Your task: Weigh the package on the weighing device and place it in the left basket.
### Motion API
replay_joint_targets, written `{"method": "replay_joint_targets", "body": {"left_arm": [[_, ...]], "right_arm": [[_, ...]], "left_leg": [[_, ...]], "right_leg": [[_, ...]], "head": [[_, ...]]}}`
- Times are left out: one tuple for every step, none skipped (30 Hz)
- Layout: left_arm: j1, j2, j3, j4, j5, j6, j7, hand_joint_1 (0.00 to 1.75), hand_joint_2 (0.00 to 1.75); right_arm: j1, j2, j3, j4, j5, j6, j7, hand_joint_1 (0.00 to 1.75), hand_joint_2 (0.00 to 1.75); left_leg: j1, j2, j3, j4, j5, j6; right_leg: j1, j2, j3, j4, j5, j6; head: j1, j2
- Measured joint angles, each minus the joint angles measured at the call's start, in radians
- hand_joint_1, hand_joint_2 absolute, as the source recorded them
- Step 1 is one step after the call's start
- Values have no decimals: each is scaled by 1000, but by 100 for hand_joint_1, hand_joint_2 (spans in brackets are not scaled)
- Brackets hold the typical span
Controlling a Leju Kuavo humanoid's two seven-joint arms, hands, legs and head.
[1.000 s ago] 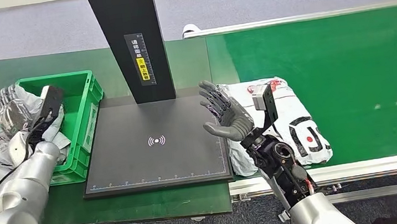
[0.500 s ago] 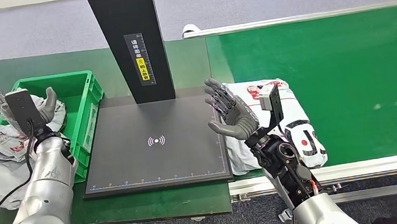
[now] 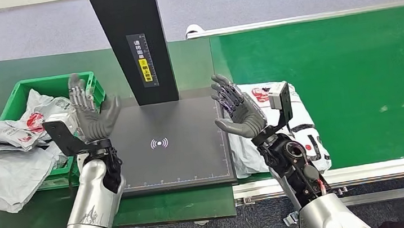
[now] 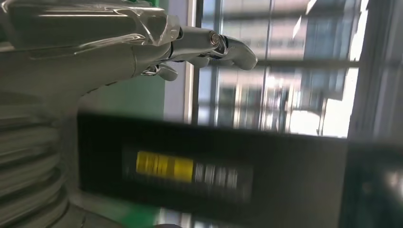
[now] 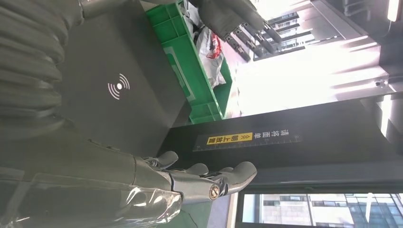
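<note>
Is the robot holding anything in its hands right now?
No. The left hand and the right hand are both raised with fingers spread and nothing in them. A package lies on the conveyor belt behind the right hand.

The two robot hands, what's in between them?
In the head view, the bare black weighing plate lies between the left robot hand and right robot hand.

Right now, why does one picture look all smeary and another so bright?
Left wrist view: the black post and its yellow label are streaked with motion blur. Right wrist view: window light glares white beside the green basket. Head view: evenly lit and sharp.
</note>
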Motion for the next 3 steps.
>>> {"method": "replay_joint_targets", "body": {"left_arm": [[17,-4,-26,-20,5,-36,16,0,175],[34,-7,-51,-37,9,-65,28,0,175],[42,-9,-63,-46,11,-79,34,0,175]], "right_arm": [[0,0,-2,0,2,0,2,0,175],[0,-1,-4,0,4,0,4,0,175],[0,-1,-5,0,5,0,6,0,175]], "left_leg": [[0,0,0,0,0,0],[0,0,0,0,0,0],[0,0,0,0,0,0]], "right_leg": [[0,0,0,0,0,0],[0,0,0,0,0,0],[0,0,0,0,0,0]], "head": [[0,0],[0,0],[0,0]]}}
